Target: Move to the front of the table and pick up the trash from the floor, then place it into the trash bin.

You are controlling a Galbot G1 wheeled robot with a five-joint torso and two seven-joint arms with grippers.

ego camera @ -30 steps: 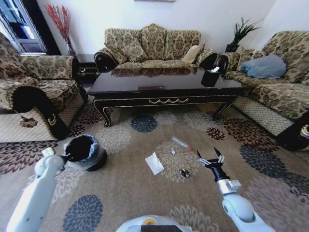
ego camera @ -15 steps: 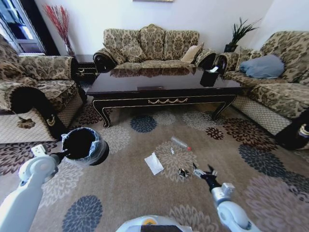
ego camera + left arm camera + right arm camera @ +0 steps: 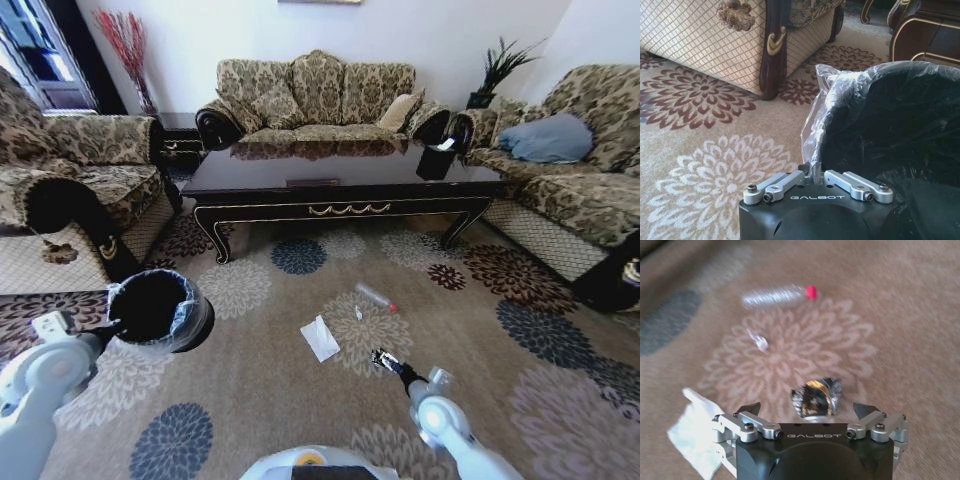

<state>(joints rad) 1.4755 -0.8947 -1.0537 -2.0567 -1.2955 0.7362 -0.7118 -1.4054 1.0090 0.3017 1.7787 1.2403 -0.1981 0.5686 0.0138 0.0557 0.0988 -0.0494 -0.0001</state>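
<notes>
Pickup step in hand. Right gripper [image 3: 812,412] is spread wide, low over the carpet, w/ a crumpled dark scrap [image 3: 817,396] between its tips. Bin [image 3: 155,308] is held off the floor by the left gripper [image 3: 816,176], pinched on its liner. Next: closing on the scrap is called for.

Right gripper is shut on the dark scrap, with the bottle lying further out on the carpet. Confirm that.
Not quite: the right gripper is open, its fingers either side of the dark scrap, as the right wrist view shows. The bottle does lie further out on the carpet.

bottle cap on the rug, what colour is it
Red, on the clear bottle; it shows best in the right wrist view.
</notes>
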